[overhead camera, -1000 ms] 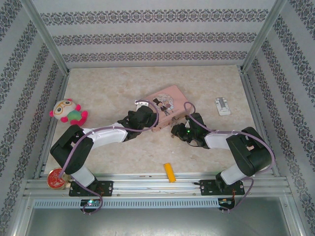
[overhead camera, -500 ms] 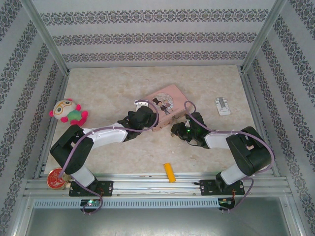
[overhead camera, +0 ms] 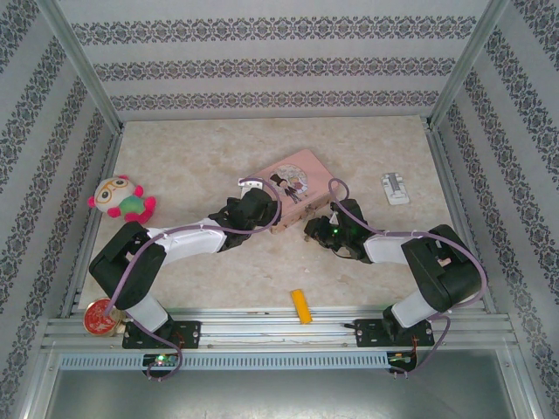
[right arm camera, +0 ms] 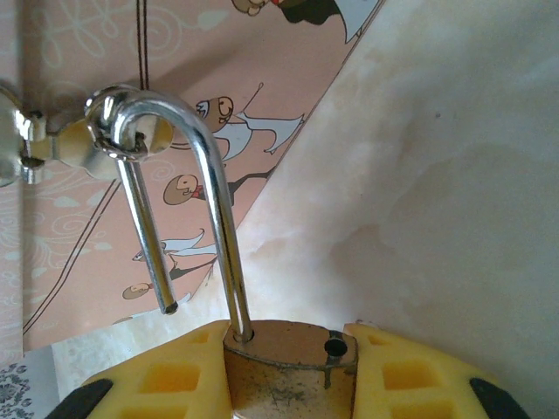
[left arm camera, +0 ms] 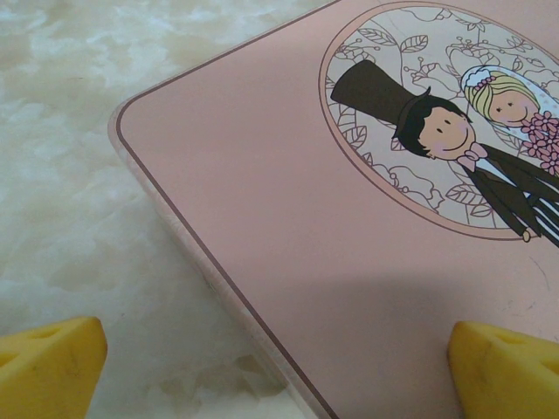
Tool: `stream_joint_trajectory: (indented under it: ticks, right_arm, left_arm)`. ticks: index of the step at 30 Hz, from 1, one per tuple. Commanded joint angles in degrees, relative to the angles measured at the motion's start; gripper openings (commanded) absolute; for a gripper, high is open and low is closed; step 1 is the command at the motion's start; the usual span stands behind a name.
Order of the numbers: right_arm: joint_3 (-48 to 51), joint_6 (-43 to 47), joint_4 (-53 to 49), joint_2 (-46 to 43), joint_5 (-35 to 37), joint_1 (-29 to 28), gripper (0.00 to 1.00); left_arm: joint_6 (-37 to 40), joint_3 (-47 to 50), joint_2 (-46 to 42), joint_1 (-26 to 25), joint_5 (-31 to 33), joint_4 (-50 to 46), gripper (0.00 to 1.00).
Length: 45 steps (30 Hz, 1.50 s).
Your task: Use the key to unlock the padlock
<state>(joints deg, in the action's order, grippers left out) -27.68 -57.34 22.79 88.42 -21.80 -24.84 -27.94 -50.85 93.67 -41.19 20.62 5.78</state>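
Note:
My right gripper (right arm camera: 290, 353) is shut on the brass body of the padlock (right arm camera: 288, 375), with a yellow finger (right arm camera: 157, 380) on either side. The padlock's steel shackle (right arm camera: 218, 218) stands open: one leg sits in the body and the other ends free above it. Its bend hooks through the small latch ring (right arm camera: 113, 140) on the pink tin (right arm camera: 96, 218). In the top view my right gripper (overhead camera: 313, 231) sits at the tin's near right corner. My left gripper (left arm camera: 279, 371) hangs open over the tin's (left arm camera: 349, 262) corner, touching nothing. The key is out of view.
A plush toy (overhead camera: 122, 199) lies at the left and a white flat object (overhead camera: 396, 188) at the right. A yellow bar (overhead camera: 300, 305) rests near the front rail and a round red-gold tin (overhead camera: 100, 318) by the left base. Patterned walls enclose the table (overhead camera: 201, 157).

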Motion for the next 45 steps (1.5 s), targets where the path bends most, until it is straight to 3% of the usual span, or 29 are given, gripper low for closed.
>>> stream_joint_trajectory:
  ticks: [1, 23, 45]
  right_arm:
    - [-1.06, -0.8, 3.23, -0.87, 0.88, 1.02, 0.0]
    - [-1.14, -2.51, 6.09, -1.94, 1.15, 1.55, 0.0]
    - [-1.28, -3.85, 8.78, 2.57, 4.97, 3.04, 0.0]
  left_arm:
    - [-0.43, 1.22, -0.49, -0.65, 1.25, -2.35, 0.99]
    - [-0.92, 1.72, -0.86, -0.6, 1.55, -2.33, 0.99]
    - [-0.88, 1.76, -0.42, -0.62, 1.35, -2.38, 0.99]
